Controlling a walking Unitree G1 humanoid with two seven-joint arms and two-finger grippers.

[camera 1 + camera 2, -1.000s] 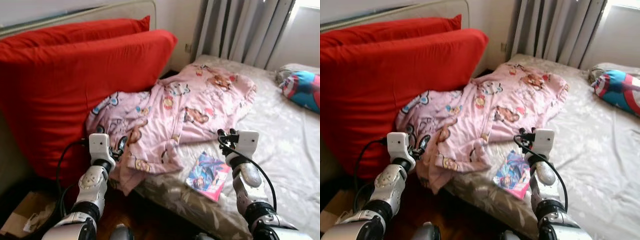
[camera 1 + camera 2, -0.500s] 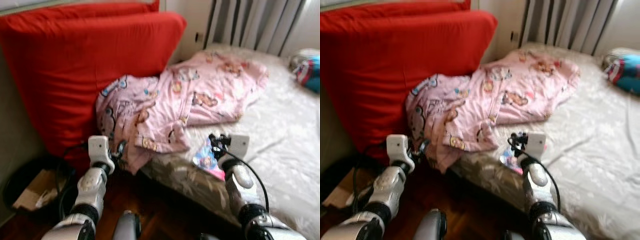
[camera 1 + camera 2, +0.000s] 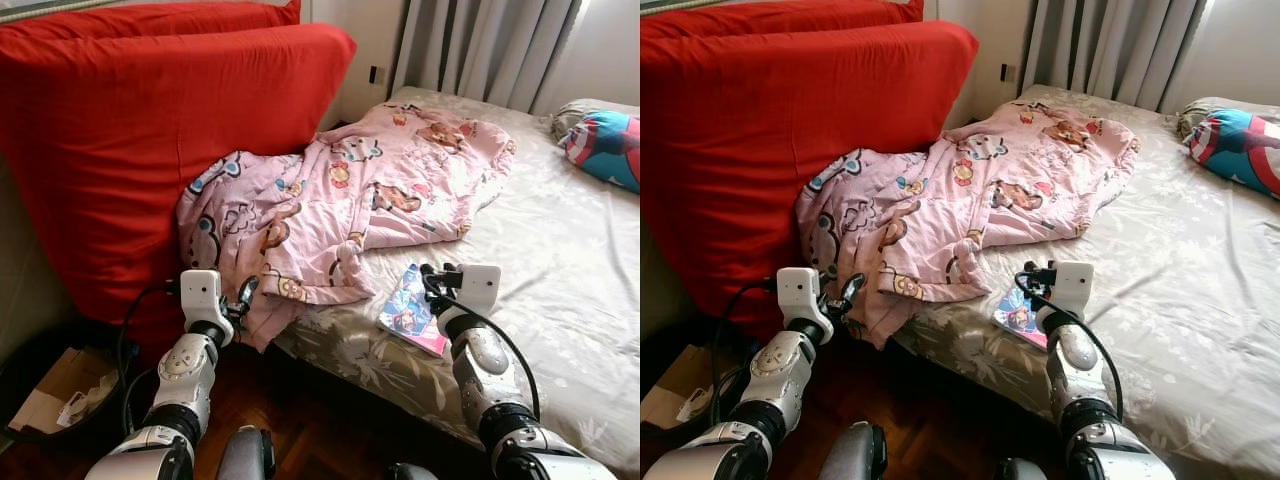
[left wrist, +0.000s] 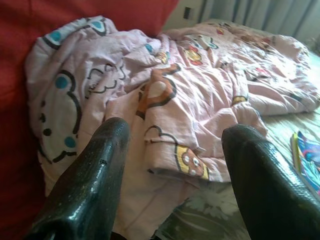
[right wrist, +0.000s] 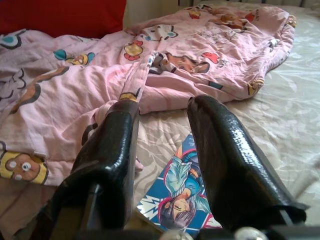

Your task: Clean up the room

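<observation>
Both hands nearer blanket [image 3: 340,200] than before.

Count of items in view. Red cushions: two, a front one [image 3: 170,150] and a second [image 3: 150,18] behind it, against the headboard. Pink cartoon-print blankets: one [image 3: 350,205], lying rumpled on the bed [image 3: 560,260]. Illustrated books: one [image 3: 412,312], near the mattress edge. Blue-and-red patterned pillows: one [image 3: 608,148], at the far side. Cardboard boxes: one [image 3: 55,395], in a black bin. Wall sockets: one [image 3: 375,74]. Curtains [image 3: 480,50]: number of panels cannot be determined.
</observation>
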